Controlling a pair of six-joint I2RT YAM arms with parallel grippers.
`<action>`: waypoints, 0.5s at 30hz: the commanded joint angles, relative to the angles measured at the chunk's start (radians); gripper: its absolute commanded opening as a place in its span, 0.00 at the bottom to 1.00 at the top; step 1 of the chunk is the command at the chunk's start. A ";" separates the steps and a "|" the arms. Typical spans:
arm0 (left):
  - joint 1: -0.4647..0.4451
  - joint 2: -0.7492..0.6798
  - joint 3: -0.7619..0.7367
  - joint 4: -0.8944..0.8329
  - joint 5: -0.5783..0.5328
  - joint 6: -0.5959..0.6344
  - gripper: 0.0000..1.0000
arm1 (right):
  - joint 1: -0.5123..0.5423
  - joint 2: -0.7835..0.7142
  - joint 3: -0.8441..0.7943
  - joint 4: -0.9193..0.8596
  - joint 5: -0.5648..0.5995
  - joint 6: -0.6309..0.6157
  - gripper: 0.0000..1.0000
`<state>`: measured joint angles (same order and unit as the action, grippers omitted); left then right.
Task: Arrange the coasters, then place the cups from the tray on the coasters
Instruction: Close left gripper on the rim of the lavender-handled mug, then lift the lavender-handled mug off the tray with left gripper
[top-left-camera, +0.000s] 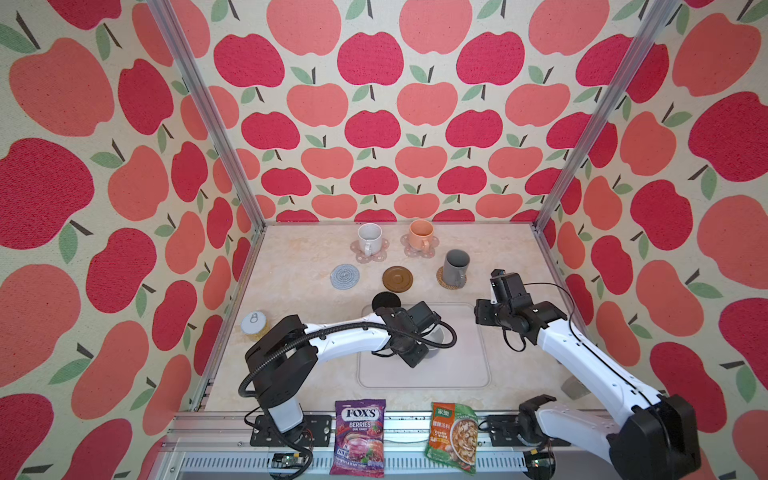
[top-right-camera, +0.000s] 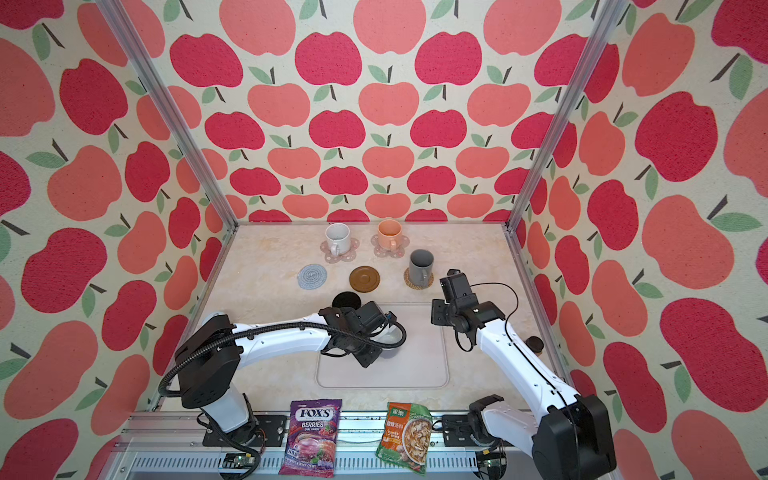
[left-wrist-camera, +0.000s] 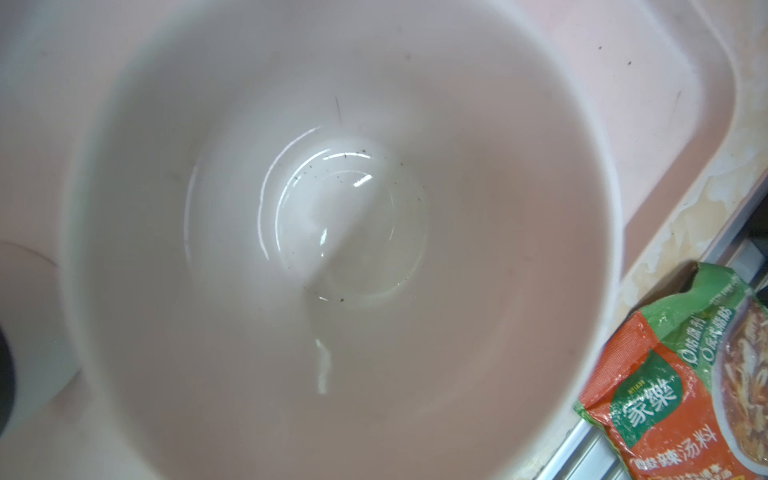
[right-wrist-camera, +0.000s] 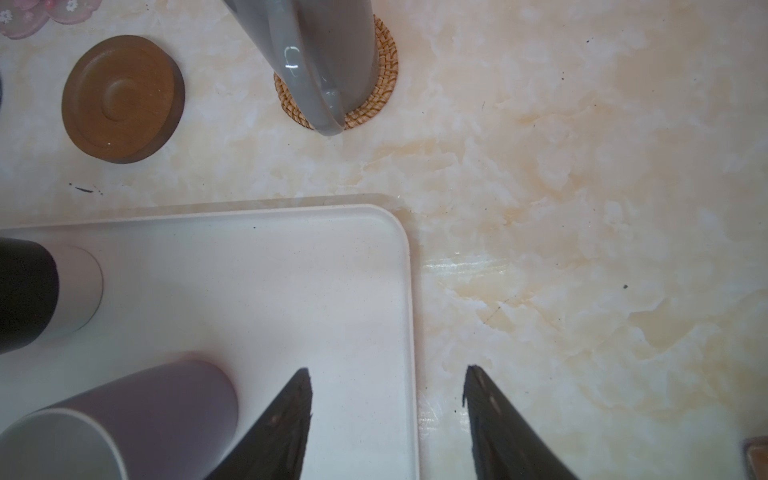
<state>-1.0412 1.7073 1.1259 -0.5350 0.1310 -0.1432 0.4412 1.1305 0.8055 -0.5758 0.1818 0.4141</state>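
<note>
Left gripper (top-left-camera: 424, 332): parked directly over the lavender-grey mug (top-left-camera: 441, 340) in both top views, fingers buried under the wrist housing. No telling how far apart, or whether gripping.

Right gripper (right-wrist-camera: 387, 374): spread well apart and holding nothing. One finger (right-wrist-camera: 286, 415) above the tray (right-wrist-camera: 291, 270), its partner above bare table (right-wrist-camera: 582, 208), straddling the rim beside a rounded corner.

In the tray: two mugs only, the lavender-grey one toward the middle and the black mug (top-left-camera: 386, 301) at the far left corner.

Beyond the tray, along the back:
- speckled white mug (top-left-camera: 369, 237) upright on the left pink flower coaster (top-left-camera: 380, 254)
- peach-orange mug (top-left-camera: 420, 235) on the right pink flower coaster (top-left-camera: 432, 245)
- dark grey mug (top-left-camera: 456, 266) on the tan rattan coaster (top-left-camera: 442, 283)

Nearer the tray, both bare: grey woven coaster (top-left-camera: 345, 277) and brown disc (top-left-camera: 397, 278).

Only through the left wrist view: straight down into the lavender-grey mug, glossy white inside, empty apart from a few dark specks on the bottom.

Only through the right wrist view: that mug's matte lavender outer wall.

Only from above: a tin can (top-left-camera: 254, 324) by the left wall and a candy bag (top-left-camera: 359, 436) at the front edge.

Both from above and at the left wrist: a soup packet (top-left-camera: 453, 436).
</note>
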 joint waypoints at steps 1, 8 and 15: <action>0.001 -0.005 0.044 -0.019 0.009 -0.014 0.26 | 0.000 0.012 -0.007 0.013 -0.008 0.001 0.62; 0.001 0.001 0.073 -0.035 0.007 -0.016 0.27 | -0.001 0.026 0.000 0.014 -0.009 -0.002 0.62; 0.001 0.018 0.074 -0.041 0.001 -0.028 0.27 | 0.001 0.021 -0.003 0.013 -0.012 -0.001 0.62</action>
<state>-1.0412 1.7100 1.1717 -0.5560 0.1307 -0.1497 0.4412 1.1503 0.8055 -0.5674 0.1814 0.4141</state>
